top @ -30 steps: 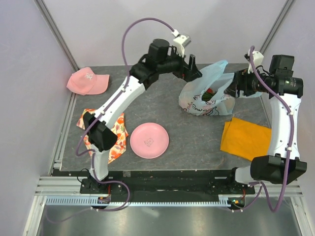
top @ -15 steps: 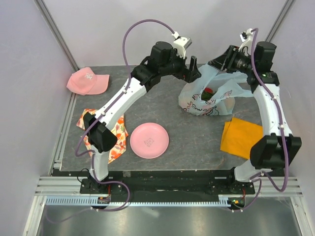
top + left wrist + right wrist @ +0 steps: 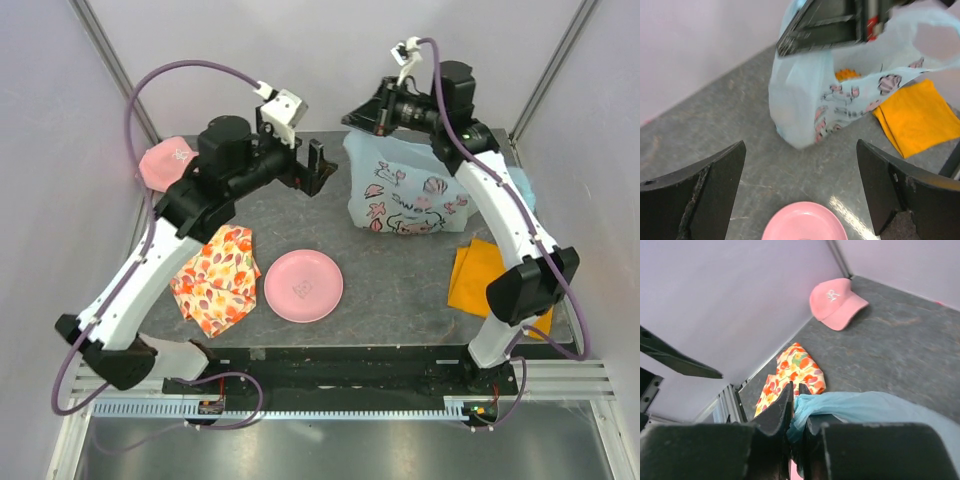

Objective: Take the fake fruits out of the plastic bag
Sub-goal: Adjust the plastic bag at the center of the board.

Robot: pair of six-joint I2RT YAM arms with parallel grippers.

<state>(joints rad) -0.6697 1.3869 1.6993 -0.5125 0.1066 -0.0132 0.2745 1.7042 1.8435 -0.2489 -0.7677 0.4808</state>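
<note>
The light-blue plastic bag with its cat print hangs stretched at the back right of the table. My right gripper is shut on the bag's upper left rim, and the blue film is bunched between its fingertips. In the left wrist view an orange fake fruit shows inside the bag; the other fruits are hidden. My left gripper hovers open and empty left of the bag, its fingers spread wide above the table.
A pink plate lies front centre, below the left gripper. A floral cloth is at the left, a flat orange cloth at the right, and a pink cap at the back left corner. Walls close in the back.
My right gripper swung left over the bag, shut on its rim and pulled it up taut. The left arm drew back to the left, away from the bag, staying open.
</note>
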